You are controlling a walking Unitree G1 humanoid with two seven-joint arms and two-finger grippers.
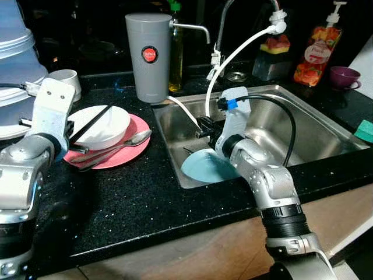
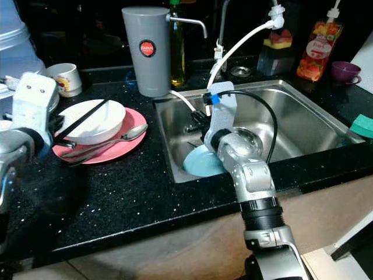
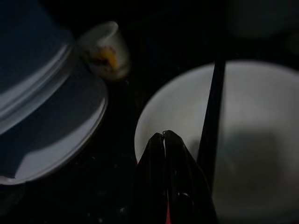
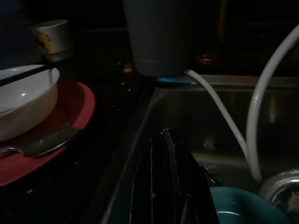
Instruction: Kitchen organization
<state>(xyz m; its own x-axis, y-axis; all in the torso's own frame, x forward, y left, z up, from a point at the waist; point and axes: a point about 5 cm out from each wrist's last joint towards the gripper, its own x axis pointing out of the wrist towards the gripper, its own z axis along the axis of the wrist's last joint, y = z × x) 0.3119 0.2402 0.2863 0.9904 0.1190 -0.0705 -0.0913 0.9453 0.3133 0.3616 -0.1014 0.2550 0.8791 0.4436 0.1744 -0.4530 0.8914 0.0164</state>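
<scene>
Landmark: steel sink [image 1: 303,125] set in the black speckled counter [image 1: 128,198].

Right gripper [image 4: 163,140]: above the sink opening, near its wall closest to the pink plate. In the right wrist view the two black fingers are pressed together with nothing between them. A light blue plate [image 1: 207,166] lies on the sink floor just beside this arm; the gripper does not touch it.

Left gripper [image 3: 163,137]: over the counter, well away from the sink on the pink-plate side. Fingers pressed together, nothing pinched, tips hovering at the rim of the white bowl [image 1: 102,125].

White bowl sits on a pink plate [image 1: 131,149], which rests on the counter beside the sink. Black chopsticks [image 1: 93,121] lie across the bowl. A metal spoon [image 1: 125,143] rests on the pink plate on its sink-facing side, next to the bowl.

Behind the sink's corner: a tall grey canister [image 1: 148,55] with a red round label. A white hose [image 1: 233,58] runs from the tap area down into the sink. A small white cup [image 1: 67,81] stands past the bowl, farther from the sink. A stack of pale plates [image 3: 51,107] lies beyond the cup. A teal sponge [image 1: 364,129] lies at the sink's far edge.
</scene>
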